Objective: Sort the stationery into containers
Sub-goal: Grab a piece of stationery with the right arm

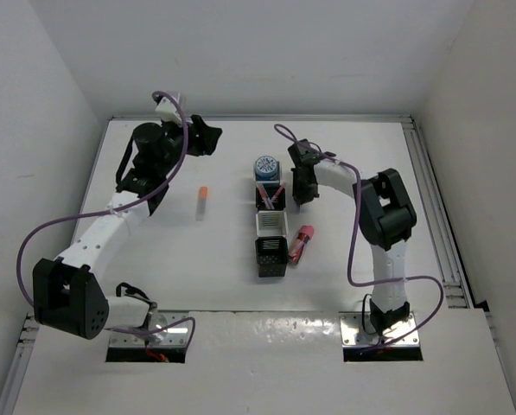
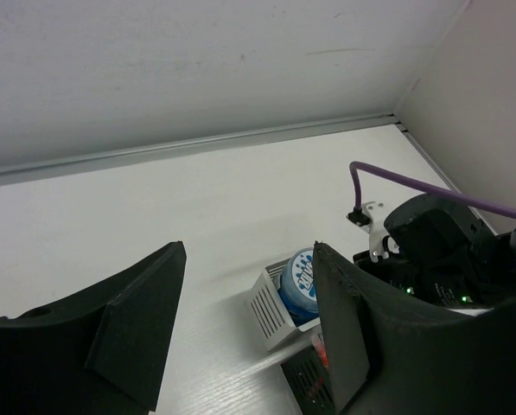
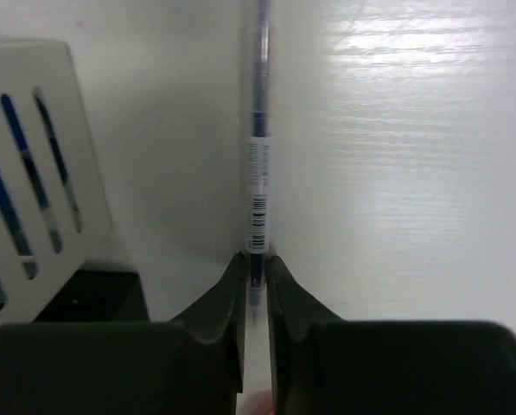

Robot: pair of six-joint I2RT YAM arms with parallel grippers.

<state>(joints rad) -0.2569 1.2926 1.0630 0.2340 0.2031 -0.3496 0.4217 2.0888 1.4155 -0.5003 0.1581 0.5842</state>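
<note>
Pen [image 3: 258, 173] is nipped by its end in the right gripper [image 3: 256, 264], just at 3 o'clock of the white cup [image 3: 24, 65], still down at the table top, while the left gripper [image 2: 249, 294] hangs spread wide and empty at the cup's 10 o'clock

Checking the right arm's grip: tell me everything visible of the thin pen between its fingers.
The thin clear-barrelled pen has a dark blue core and a white barcode label midway. It points straight away from the wrist camera, its near end pinched between the black fingers of the right gripper. A white slotted cup stands to its left, apart from it.
</note>
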